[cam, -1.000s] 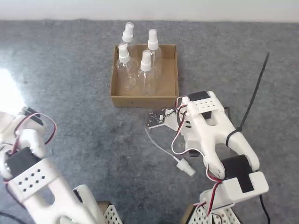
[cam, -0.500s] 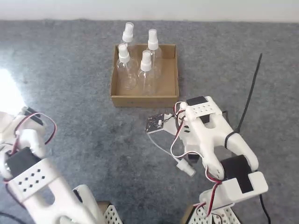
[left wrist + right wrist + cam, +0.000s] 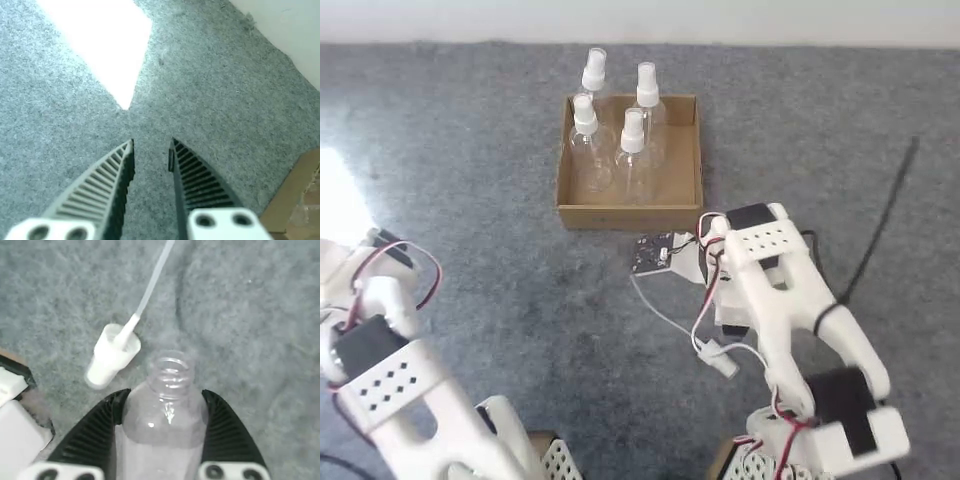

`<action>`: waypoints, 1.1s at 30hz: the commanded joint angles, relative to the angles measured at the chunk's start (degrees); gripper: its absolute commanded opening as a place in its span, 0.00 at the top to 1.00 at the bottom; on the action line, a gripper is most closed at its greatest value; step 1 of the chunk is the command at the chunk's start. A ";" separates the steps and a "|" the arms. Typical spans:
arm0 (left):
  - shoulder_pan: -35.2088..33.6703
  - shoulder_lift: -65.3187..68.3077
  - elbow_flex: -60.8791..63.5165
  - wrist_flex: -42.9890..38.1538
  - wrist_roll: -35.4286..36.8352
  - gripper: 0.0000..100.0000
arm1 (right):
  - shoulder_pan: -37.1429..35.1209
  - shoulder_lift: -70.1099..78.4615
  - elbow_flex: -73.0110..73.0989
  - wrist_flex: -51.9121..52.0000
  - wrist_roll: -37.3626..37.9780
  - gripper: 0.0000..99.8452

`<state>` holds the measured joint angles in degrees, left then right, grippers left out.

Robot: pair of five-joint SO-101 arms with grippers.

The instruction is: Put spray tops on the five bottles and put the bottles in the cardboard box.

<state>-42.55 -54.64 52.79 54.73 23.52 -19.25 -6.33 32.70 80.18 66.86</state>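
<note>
A cardboard box (image 3: 682, 165) sits at the far middle of the grey carpet. In it stand clear bottles with white spray tops, two in front (image 3: 586, 135) (image 3: 633, 145) and two at its back edge (image 3: 594, 73) (image 3: 647, 92). My right gripper (image 3: 165, 392) is shut on an uncapped clear bottle (image 3: 167, 412), its open neck pointing away from the wrist. Just beyond that neck a loose white spray top (image 3: 112, 357) (image 3: 718, 356) lies on the carpet with its thin tube trailing off. My left gripper (image 3: 151, 145) is open over bare carpet at the near left.
A bright patch of light (image 3: 100, 45) falls on the carpet at the left. A corner of the cardboard box (image 3: 295, 200) shows in the left wrist view. A black cable tie (image 3: 885, 215) sticks out from the right arm. Bare carpet lies between the arms.
The right arm has drawn back a little toward its base and the cable tie has swung right. The spray top, the box and the left arm stay where they were.
</note>
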 commanded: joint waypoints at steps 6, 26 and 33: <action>1.23 -1.49 -0.40 -1.49 0.00 0.89 | -0.57 -17.45 -0.53 8.84 -6.24 0.92; 1.49 -1.49 -0.40 -1.41 0.00 0.89 | -4.44 -38.81 -0.18 9.01 -37.63 0.92; 1.49 -1.49 -0.40 -1.41 0.00 0.89 | -5.14 -42.95 -0.18 8.22 -49.85 0.92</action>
<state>-41.23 -54.64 52.79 54.73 23.34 -23.91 -45.54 32.79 88.88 23.60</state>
